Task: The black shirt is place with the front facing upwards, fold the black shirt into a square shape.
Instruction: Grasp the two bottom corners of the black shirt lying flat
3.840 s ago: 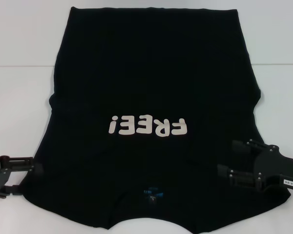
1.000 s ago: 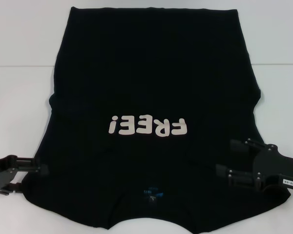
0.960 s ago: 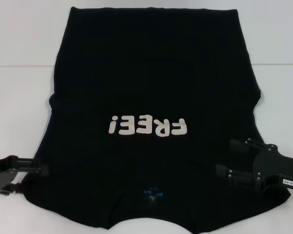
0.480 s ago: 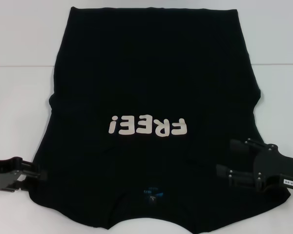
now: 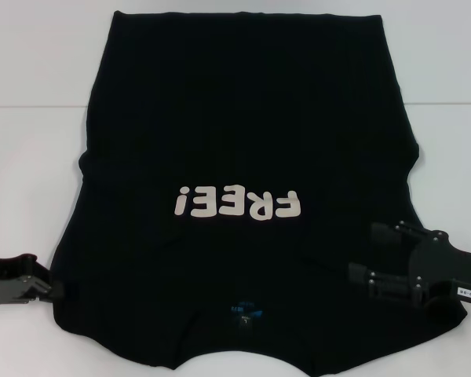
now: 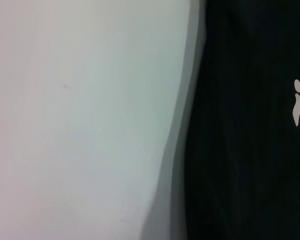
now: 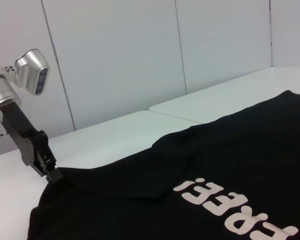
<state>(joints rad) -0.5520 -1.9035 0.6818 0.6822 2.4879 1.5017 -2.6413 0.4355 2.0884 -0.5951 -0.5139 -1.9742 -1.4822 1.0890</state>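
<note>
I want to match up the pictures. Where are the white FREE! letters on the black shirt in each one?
Head view: the FREE! letters sit mid-picture, upside down, on the black shirt.
Left wrist view: only the exclamation mark shows, at the picture's edge.
Right wrist view: the letters lie low in the picture.
Shared landmark: the exclamation mark, on the side of the left pincer.

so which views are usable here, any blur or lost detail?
Head view: sharp; black shirt reads as flat black, folds barely visible. Left wrist view: soft, shirt edge smeared against the table. Right wrist view: clear; left gripper and print crisp.
</note>
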